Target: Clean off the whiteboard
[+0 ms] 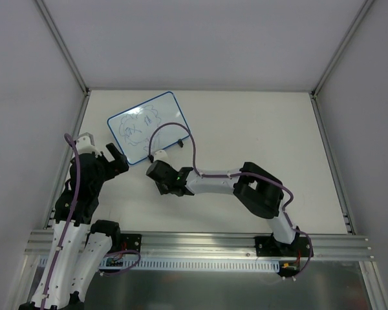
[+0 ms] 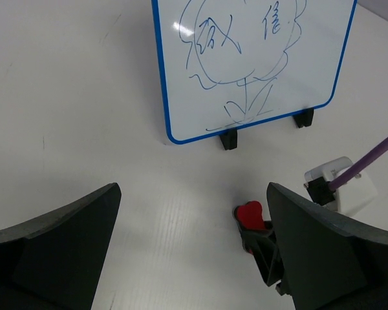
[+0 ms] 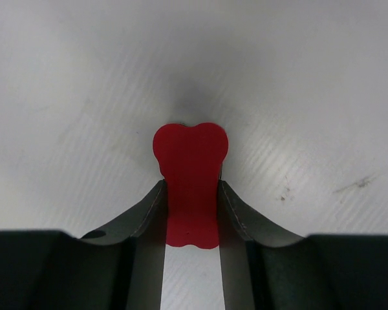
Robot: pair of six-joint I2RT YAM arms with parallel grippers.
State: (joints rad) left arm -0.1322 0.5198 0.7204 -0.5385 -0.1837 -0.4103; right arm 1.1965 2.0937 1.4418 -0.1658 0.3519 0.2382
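Observation:
The whiteboard (image 1: 147, 126) lies at the back left of the table, with a blue rim and blue scribbles on it. In the left wrist view the whiteboard (image 2: 252, 58) shows two black clip feet on its near edge. My right gripper (image 1: 158, 173) is shut on the small red eraser (image 3: 191, 171), low over the table just in front of the board. The eraser (image 2: 249, 214) does not touch the board. My left gripper (image 1: 116, 158) is open and empty, left of the right gripper and near the board's front left corner.
Grey walls close in the table on the left, back and right. An aluminium rail (image 1: 194, 242) runs along the near edge. The right arm's purple cable (image 1: 181, 129) loops over the board's right part.

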